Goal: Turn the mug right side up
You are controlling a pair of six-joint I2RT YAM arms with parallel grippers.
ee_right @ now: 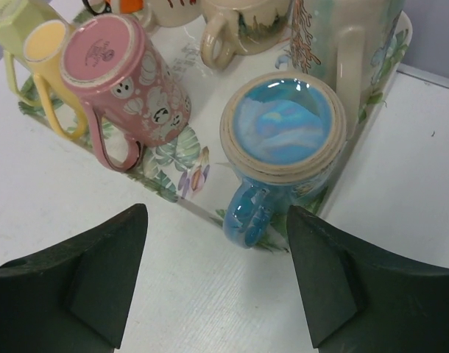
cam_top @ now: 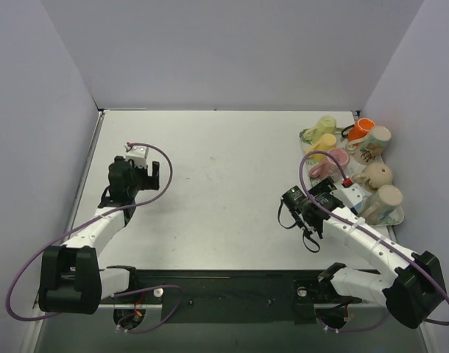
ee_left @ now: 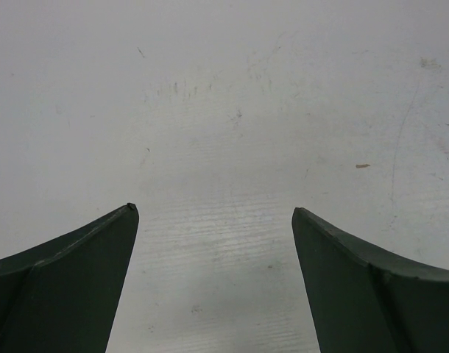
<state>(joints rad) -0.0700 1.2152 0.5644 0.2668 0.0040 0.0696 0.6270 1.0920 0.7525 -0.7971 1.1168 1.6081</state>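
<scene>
A blue-glazed mug (ee_right: 282, 140) stands upside down on the near edge of a floral tray (ee_right: 182, 173), base up, its blue handle (ee_right: 246, 213) pointing at my right gripper (ee_right: 217, 220). That gripper is open and empty, with its jaws wide on either side of the handle and a little short of it. In the top view the right gripper (cam_top: 322, 197) sits at the tray's left edge and hides the blue mug. My left gripper (ee_left: 213, 213) is open and empty over bare table on the left side (cam_top: 145, 176).
The tray also holds a pink mug (ee_right: 129, 81) upside down and tilted, a yellow mug (ee_right: 44, 44), a tall cream mug (ee_right: 349, 37) right of the blue one, and further cream and orange mugs (cam_top: 361, 129) behind. Grey walls enclose the table.
</scene>
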